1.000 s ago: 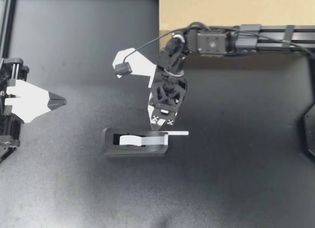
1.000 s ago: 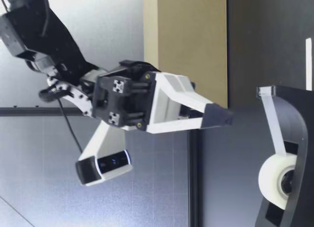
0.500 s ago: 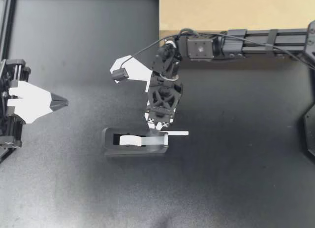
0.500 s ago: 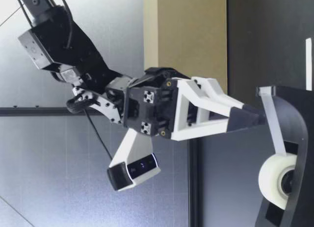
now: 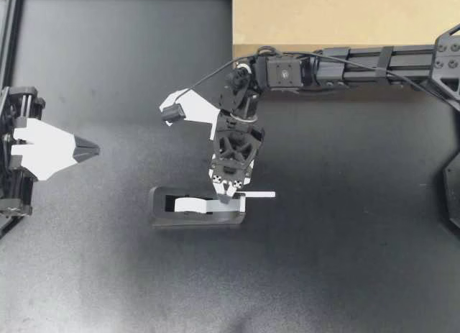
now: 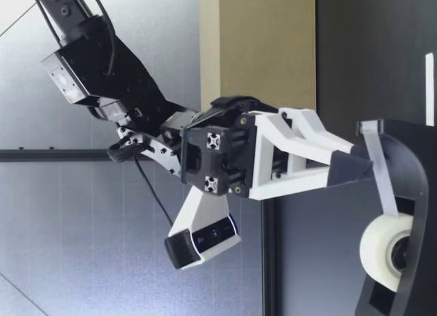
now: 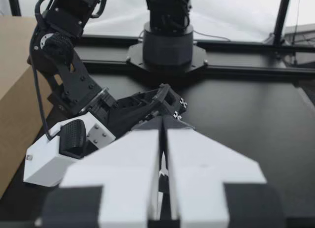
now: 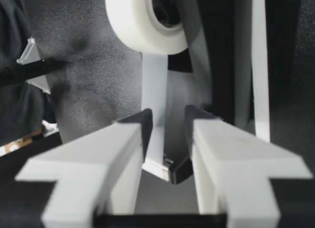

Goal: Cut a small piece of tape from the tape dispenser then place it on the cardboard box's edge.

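1. The tape dispenser (image 5: 195, 207) sits on the black counter (image 5: 345, 268) at the lower centre of the top view. The cardboard box (image 5: 338, 16) fills the upper right, well apart from it.
2. Our right gripper (image 5: 228, 195) hangs over the dispenser's cutter end. In the right wrist view its fingers (image 8: 123, 154) stand slightly parted, one on each side of the tape strip (image 8: 155, 85) that runs from the roll (image 8: 140, 21) to the cutter. Nothing is clamped yet.
3. Our left gripper (image 5: 92, 150) rests at the left edge of the top view, its fingers pressed together on nothing.
4. We judge the tape thin, limp, light and sticky on one face, so it is likely to curl and cling to a finger. We would pinch its flat faces close to the cutter and draw only a short length against the blade. The dispenser may slide or tip under the pull.
5. The counter lies open to the right of the dispenser and up toward the box. A white strip (image 5: 260, 195) lies just beside the dispenser's right end; we cannot tell whether it is tape. The box's near edge runs along the right arm at the upper right.
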### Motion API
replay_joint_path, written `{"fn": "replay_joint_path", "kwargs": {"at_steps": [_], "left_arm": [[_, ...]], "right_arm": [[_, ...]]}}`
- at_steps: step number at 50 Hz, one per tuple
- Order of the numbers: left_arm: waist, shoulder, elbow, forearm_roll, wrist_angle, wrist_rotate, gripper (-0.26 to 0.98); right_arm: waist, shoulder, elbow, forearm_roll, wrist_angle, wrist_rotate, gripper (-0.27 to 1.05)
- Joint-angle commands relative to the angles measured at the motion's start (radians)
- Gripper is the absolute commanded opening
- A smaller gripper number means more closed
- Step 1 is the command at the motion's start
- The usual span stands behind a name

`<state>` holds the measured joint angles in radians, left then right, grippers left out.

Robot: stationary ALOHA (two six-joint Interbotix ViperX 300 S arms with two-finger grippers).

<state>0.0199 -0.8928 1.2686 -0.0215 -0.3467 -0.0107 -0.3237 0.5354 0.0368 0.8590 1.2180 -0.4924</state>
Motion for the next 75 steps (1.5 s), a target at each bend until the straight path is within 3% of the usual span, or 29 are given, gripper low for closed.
{"fn": "replay_joint_path", "kwargs": {"at_steps": [1, 15, 29, 36, 52, 75], "left_arm": [[0.002, 0.006, -0.009, -0.002, -0.008, 0.0, -0.12], [0.002, 0.006, -0.009, -0.002, -0.008, 0.0, -0.12], [0.002, 0.006, -0.009, -0.002, -0.008, -0.002, -0.12], [0.002, 0.006, -0.005, -0.002, -0.008, -0.002, -0.12], [0.002, 0.006, -0.002, -0.002, -0.008, -0.002, -0.12], [0.002, 0.006, -0.002, -0.002, -0.008, -0.002, -0.12]], "right_arm": [[0.008, -0.025, -0.023, 0.005, 0.008, 0.003, 0.38], [0.012, -0.031, -0.028, 0.006, 0.021, 0.006, 0.31], [0.014, -0.044, -0.038, 0.002, 0.006, 0.014, 0.0], [0.012, -0.052, -0.038, 0.003, 0.009, 0.015, -0.1], [0.017, -0.101, -0.032, 0.005, 0.014, 0.032, -0.11], [0.012, -0.19, 0.11, 0.0, -0.015, 0.028, -0.11]]}}
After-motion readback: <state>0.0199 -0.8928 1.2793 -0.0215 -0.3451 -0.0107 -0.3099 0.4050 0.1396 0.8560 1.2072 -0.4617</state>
